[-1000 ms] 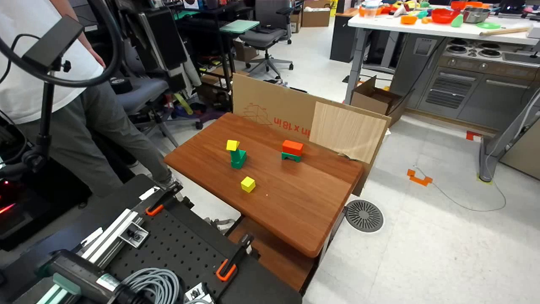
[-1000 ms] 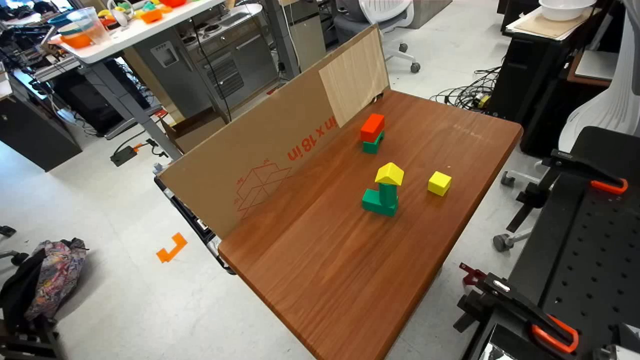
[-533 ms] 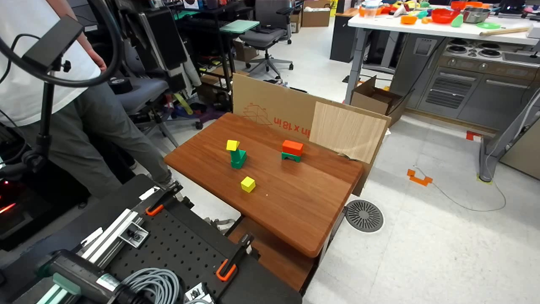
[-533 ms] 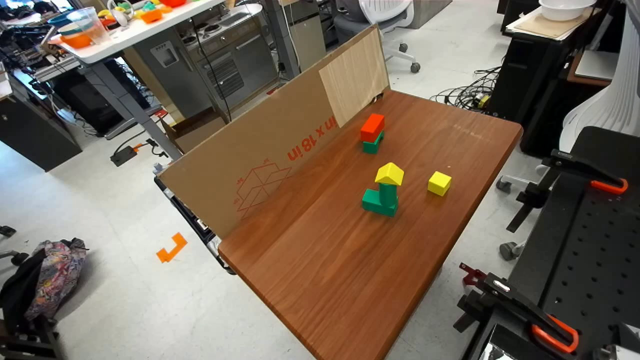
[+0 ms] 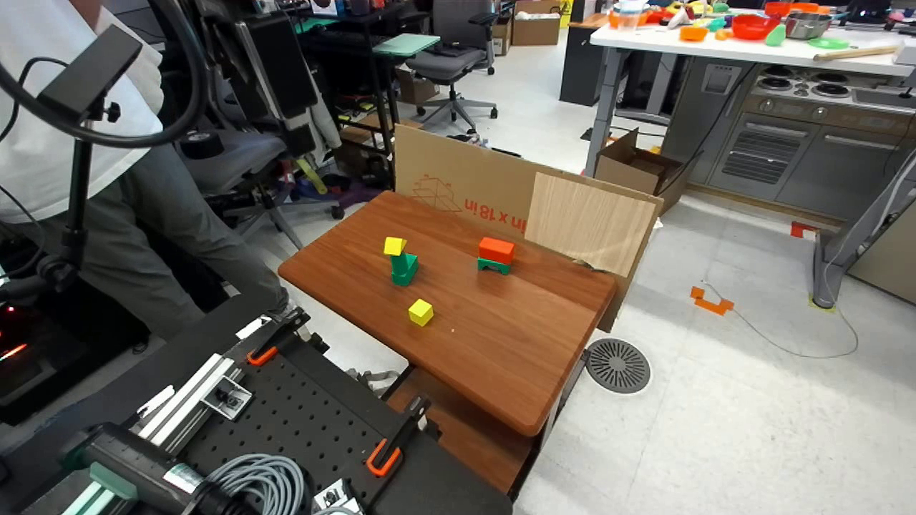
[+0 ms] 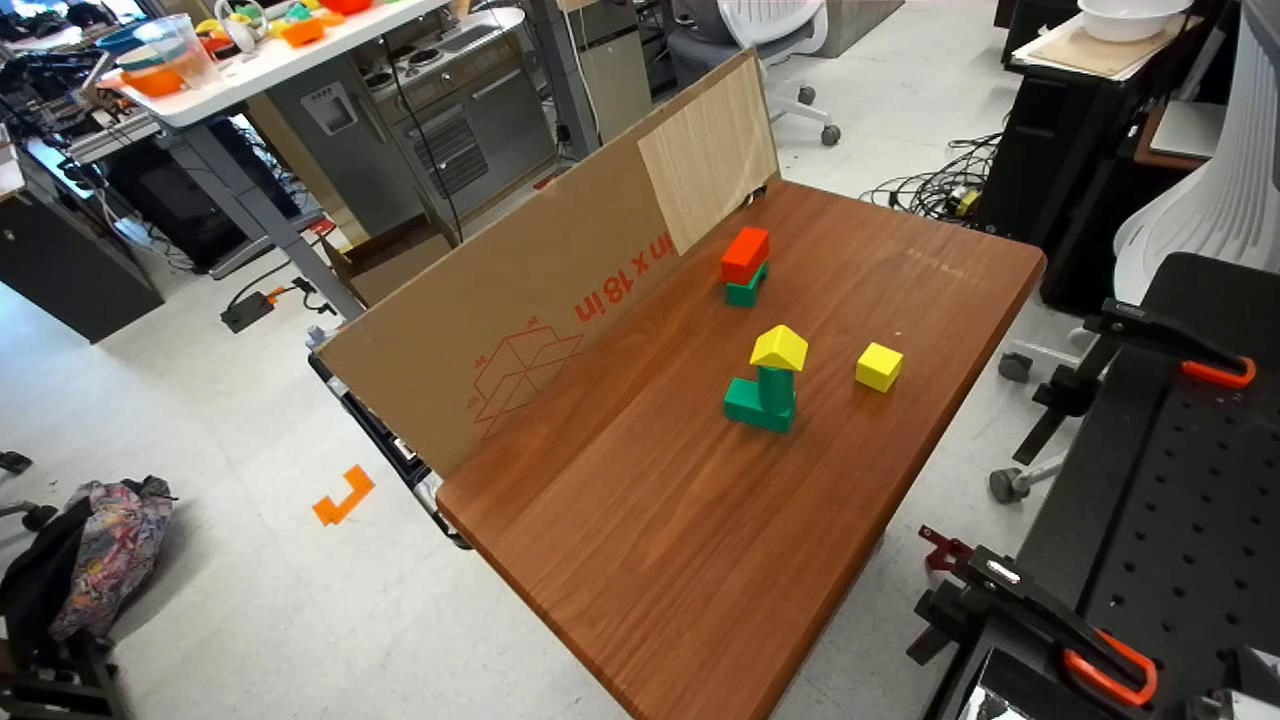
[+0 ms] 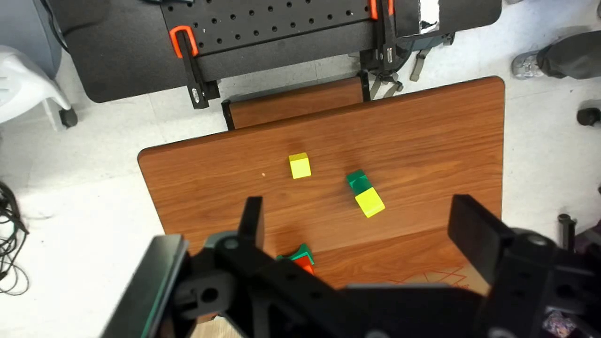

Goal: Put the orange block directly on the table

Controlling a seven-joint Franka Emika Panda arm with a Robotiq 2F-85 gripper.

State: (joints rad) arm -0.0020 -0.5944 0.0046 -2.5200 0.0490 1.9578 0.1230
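- Orange-red flat rectangular block (image 6: pixel 747 256), one: we find it resting on a green arched block (image 5: pixel 494 263), near the long edge of the reddish-brown rectangular wooden table (image 6: pixel 620 520) along which a brown cardboard panel (image 5: pixel 465 175) stands.
- Green arched block, one: directly on the table.
- Flat green rectangular block (image 6: pixel 742 398): on the table between both long edges, away from every corner; on one end, an upright green block (image 6: pixel 777 390) topped by a yellow triangular prism (image 6: pixel 779 350).
- Yellow cube (image 6: pixel 878 368): on the table, the piece nearest the opposite long edge.
- Black two-fingered gripper (image 7: pixel 359 202): in the wrist view we see its fingers spread wide over the table, gripping nothing, partly covering the orange-red block.
- Pale wood-grain sheet (image 5: pixel 587 222): against the cardboard panel, toward one table corner.
- Black perforated board (image 5: pixel 308 404): apart from the opposite long edge, with black-and-orange clamps (image 6: pixel 1040 603).
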